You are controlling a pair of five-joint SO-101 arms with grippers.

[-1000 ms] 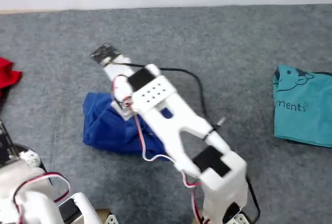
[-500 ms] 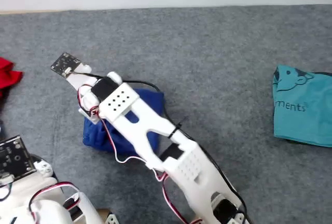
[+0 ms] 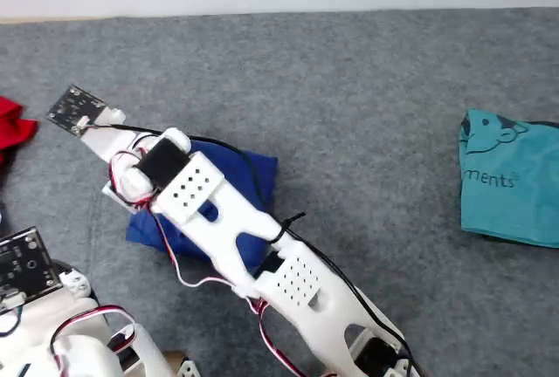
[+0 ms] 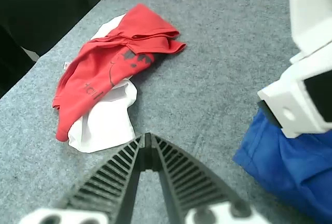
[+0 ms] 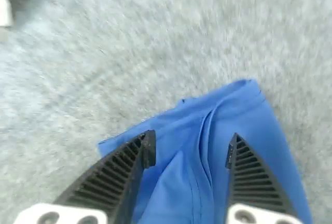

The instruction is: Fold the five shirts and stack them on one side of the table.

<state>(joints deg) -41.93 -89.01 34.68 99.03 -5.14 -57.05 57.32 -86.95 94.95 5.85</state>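
Note:
A crumpled blue shirt lies on the grey table left of centre. My right arm stretches over it from the front. The right gripper is open, its two fingers straddling a fold of the blue shirt near the shirt's edge. My left gripper is shut and holds nothing, high above the table near the front left. Beyond it, a red shirt lies on top of a white shirt. The blue shirt and part of the right arm lie off to one side.
A folded teal shirt rests at the table's right edge. A corner of the red shirt shows at the left edge. The left arm sits at the front left. Bare grey felt spans the back and middle.
The right arm has swung left across the blue shirt, and the shirt's left edge has shifted a little left and toward the front.

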